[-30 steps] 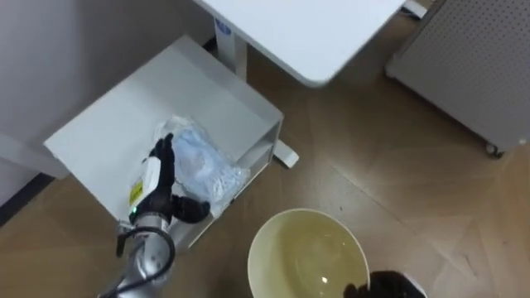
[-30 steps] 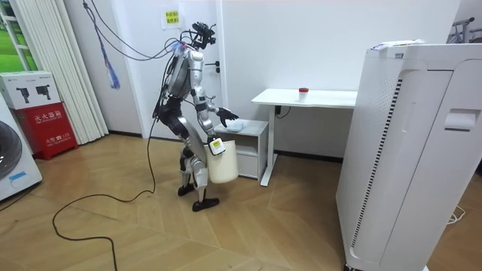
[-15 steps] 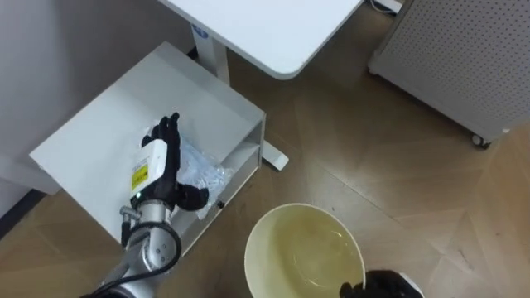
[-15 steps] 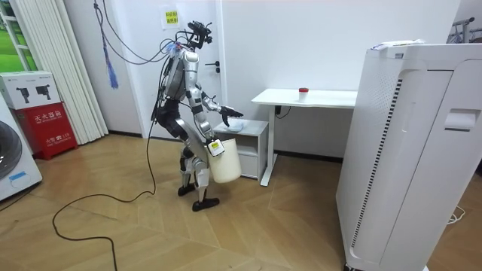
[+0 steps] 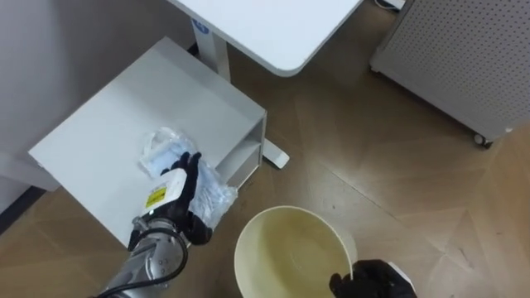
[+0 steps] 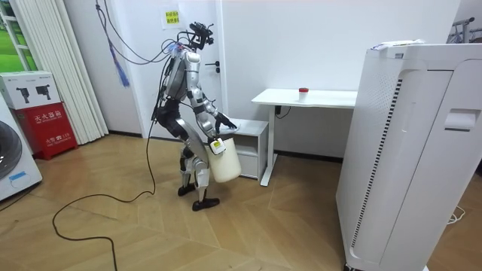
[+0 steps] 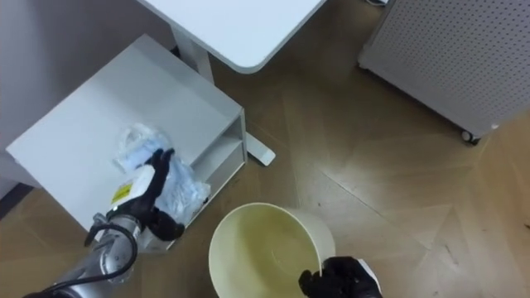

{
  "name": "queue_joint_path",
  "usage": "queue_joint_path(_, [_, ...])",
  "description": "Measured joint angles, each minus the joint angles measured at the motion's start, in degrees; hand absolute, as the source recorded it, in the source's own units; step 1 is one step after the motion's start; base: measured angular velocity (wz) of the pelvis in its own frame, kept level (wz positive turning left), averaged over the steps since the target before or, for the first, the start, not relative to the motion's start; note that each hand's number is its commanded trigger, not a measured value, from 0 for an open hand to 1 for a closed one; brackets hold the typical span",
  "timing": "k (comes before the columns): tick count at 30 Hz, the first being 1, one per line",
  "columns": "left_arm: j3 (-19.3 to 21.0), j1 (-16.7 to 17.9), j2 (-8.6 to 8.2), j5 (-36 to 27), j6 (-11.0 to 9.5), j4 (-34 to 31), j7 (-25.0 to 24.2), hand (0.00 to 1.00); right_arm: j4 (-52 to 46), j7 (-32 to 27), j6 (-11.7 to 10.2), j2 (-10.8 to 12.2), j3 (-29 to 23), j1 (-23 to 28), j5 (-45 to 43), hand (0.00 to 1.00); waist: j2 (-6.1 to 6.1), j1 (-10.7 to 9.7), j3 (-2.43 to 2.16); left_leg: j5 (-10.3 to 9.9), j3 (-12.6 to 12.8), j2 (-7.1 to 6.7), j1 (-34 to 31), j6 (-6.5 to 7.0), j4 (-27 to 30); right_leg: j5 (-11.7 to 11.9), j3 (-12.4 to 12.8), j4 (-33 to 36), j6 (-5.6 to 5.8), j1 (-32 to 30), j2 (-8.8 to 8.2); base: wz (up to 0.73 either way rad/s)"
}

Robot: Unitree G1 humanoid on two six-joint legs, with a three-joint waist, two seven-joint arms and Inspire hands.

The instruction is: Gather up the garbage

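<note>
A crumpled clear plastic bag (image 5: 170, 153) lies on top of a low white cabinet (image 5: 99, 124), with part of it spilling over the front edge. My left hand (image 5: 175, 197) lies on the bag with nearly straight fingers and the thumb spread out by the edge. The thumb does not pinch the plastic. Just below that edge is a cream bucket (image 5: 286, 252), empty inside. My right hand (image 5: 371, 281) is shut on the bucket's rim at the lower right. In the room view I stand bent towards the cabinet (image 6: 252, 143) with the bucket (image 6: 224, 162) at knee height.
A white desk (image 5: 265, 25) stands over the cabinet's far corner, its leg and foot (image 5: 277, 156) on the wooden floor. A white perforated unit on castors (image 5: 464, 58) stands at the upper right. A tall white appliance (image 6: 407, 150) fills the room view's right.
My left hand has drawn back towards the cabinet's front edge, dragging the bag with it. The bucket has shifted a little to the left, closer under that edge.
</note>
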Motion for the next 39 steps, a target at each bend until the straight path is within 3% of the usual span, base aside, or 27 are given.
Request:
queue_joint_path(1, [-0.03,-0.05,0.01,-0.12,0.06,-0.08,-0.56,0.00,-0.33,-0.04,0.35,-0.08,0.48,-0.02,0.00,1.00,0.03,0.16,-0.32,0.00,-0.01,-0.04,-0.31,0.01,0.00,0.00,-0.03,0.02,0.00,-0.38,-0.06,0.00])
queue_joint_path(2, [-0.03,-0.06,0.01,-0.10,0.10,-0.12,-0.72,0.60,-0.47,-0.04,0.57,-0.04,0.56,-0.02,0.00,1.00,0.05,0.19,-0.34,0.00,0.00,-0.04,-0.31,0.02,0.00,0.00,-0.03,0.02,0.00,-0.39,-0.07,0.00])
queue_joint_path(3, [-0.02,-0.04,0.00,-0.08,0.27,-0.11,-1.02,1.00,-0.67,-0.04,1.01,0.11,0.72,-0.01,0.00,1.00,0.13,0.19,-0.44,0.00,0.00,-0.03,-0.31,0.02,-0.05,0.00,-0.03,0.04,0.00,-0.40,-0.06,0.00])
queue_joint_path(6, [0.10,-0.05,0.01,-0.04,1.09,-0.07,-1.68,1.00,-1.11,-0.05,1.53,0.07,1.94,0.01,-0.10,1.00,0.17,0.18,-0.74,0.00,0.07,-0.06,-0.17,0.02,-0.10,-0.07,0.00,0.37,-0.11,-0.50,-0.13,-0.01])
queue_joint_path(17, [0.99,1.11,-0.30,0.02,1.52,0.69,0.56,1.00,-0.91,-0.47,2.71,0.26,2.77,0.56,-0.20,1.00,-0.02,1.06,-0.90,0.93,0.39,-1.07,1.73,0.26,-1.51,-0.40,-1.24,1.06,-0.40,0.43,-1.85,0.04])
queue_joint_path(23, [0.13,6.05,-0.53,-1.29,2.69,2.00,0.54,1.00,-0.53,-0.61,2.70,1.76,3.26,0.61,1.58,1.00,-0.86,0.06,-1.13,1.12,0.46,-0.97,1.68,0.24,-2.12,-0.29,-1.60,0.72,-0.48,0.52,-1.68,0.01])
queue_joint_path(29, [-1.55,6.33,-0.84,-11.44,1.01,1.14,0.23,1.00,-0.20,-0.76,1.57,1.96,4.47,0.56,3.89,1.00,-1.22,0.13,-1.10,1.10,0.48,-1.00,1.45,0.25,-2.48,-0.26,-1.81,-0.20,-0.43,0.39,-1.80,0.00])
queue_joint_path(34, [-2.03,8.80,-1.34,-17.07,-0.57,-3.88,-4.28,1.00,1.47,-0.62,0.70,1.48,4.22,0.72,3.70,1.00,-1.54,1.54,-1.29,1.14,1.00,-1.12,2.11,0.18,-3.62,-0.14,-1.36,-1.07,-0.33,0.57,-1.48,-0.05])
queue_joint_path(36, [-3.11,10.55,-1.89,-19.98,-1.11,-5.24,-6.94,1.00,1.82,-0.55,0.69,1.63,4.33,0.78,3.83,1.00,-2.10,2.26,-1.63,1.21,1.72,-1.18,2.73,0.07,-4.21,-0.06,-0.71,-1.19,-0.30,0.57,-1.33,-0.15])
queue_joint_path(39, [-4.44,13.48,-4.32,-22.11,-1.34,-7.42,-10.96,1.00,2.28,-0.14,0.15,2.02,4.38,1.09,4.75,1.00,-2.55,3.35,-1.93,1.20,1.93,-0.99,2.89,-0.05,-4.38,0.07,-0.42,-1.62,-0.30,0.75,-0.98,-0.07])
